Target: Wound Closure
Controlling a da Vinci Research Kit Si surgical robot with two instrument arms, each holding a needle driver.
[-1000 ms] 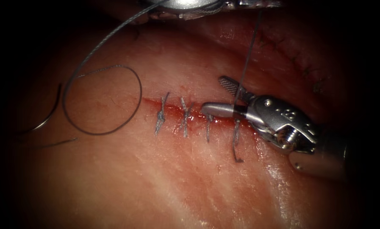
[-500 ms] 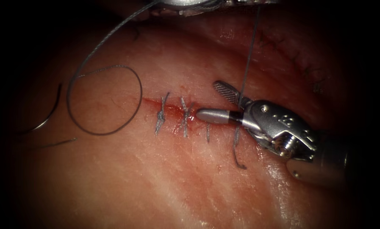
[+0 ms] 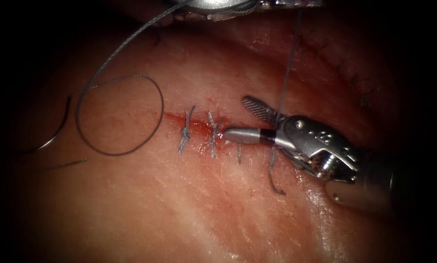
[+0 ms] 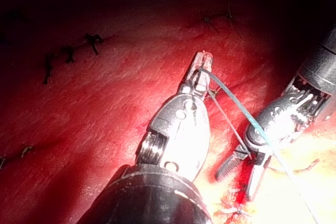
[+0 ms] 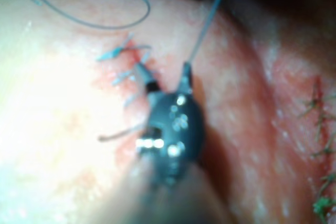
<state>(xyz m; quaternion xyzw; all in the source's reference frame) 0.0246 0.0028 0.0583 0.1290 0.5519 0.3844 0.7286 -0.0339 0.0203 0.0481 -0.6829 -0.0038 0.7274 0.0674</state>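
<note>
The cut [image 3: 199, 127] runs across the tissue [image 3: 189, 209] and carries several stitches [image 3: 184, 134]. From the rightmost stitch [image 3: 272, 163] a taut thread [image 3: 287, 68] rises to my left tool [image 4: 202, 70], whose jaws are shut on it. My right tool [image 3: 235, 118] lies over the right end of the cut, jaws open, one on each side of that thread and holding nothing. A short thread tail [image 3: 276, 187] lies below this stitch. The curved needle [image 3: 57, 132] lies free on the tissue, left of the cut, held by neither tool.
A loose loop of thread [image 3: 123, 117] rests on the tissue between the needle and the cut. An older row of dark stitches [image 3: 354, 83] sits at the far right. Red fluid [image 3: 174, 117] lines the cut.
My right tool has slid a little left and down along the cut, its jaws still apart around the taut thread. The left tool, needle and loop have stayed put.
</note>
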